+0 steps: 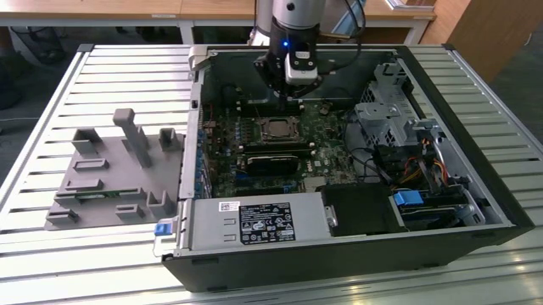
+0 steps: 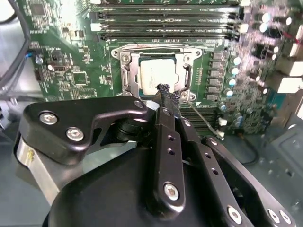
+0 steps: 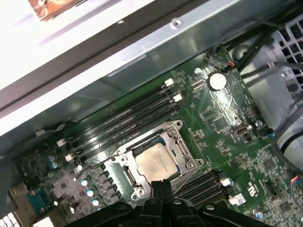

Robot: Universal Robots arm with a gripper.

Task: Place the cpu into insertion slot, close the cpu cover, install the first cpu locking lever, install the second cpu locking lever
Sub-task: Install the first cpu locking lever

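Observation:
The cpu [image 2: 154, 75] [image 3: 156, 161], a pale silver square, lies in the insertion slot [image 1: 276, 129] on the green motherboard. The silver cpu cover [image 2: 185, 71] [image 3: 120, 163] lies flat around it, its window framing the chip. My gripper [image 2: 165, 93] [image 3: 159, 187] [image 1: 289, 96] is shut with nothing between its black fingertips, and it hovers at the socket's edge, just off one side of the chip. A thin wire locking lever [image 2: 203, 120] runs out slantwise from the socket corner beside the fingertips. I cannot tell whether it is latched.
The open computer case [image 1: 475, 210] lies on a slatted white table. Long black memory slots [image 2: 165, 23] [image 3: 123, 125] flank the socket. A drive cage and cables [image 1: 395, 124] fill the exterior view's right. A grey fixture block [image 1: 110, 171] stands outside the case on the exterior view's left.

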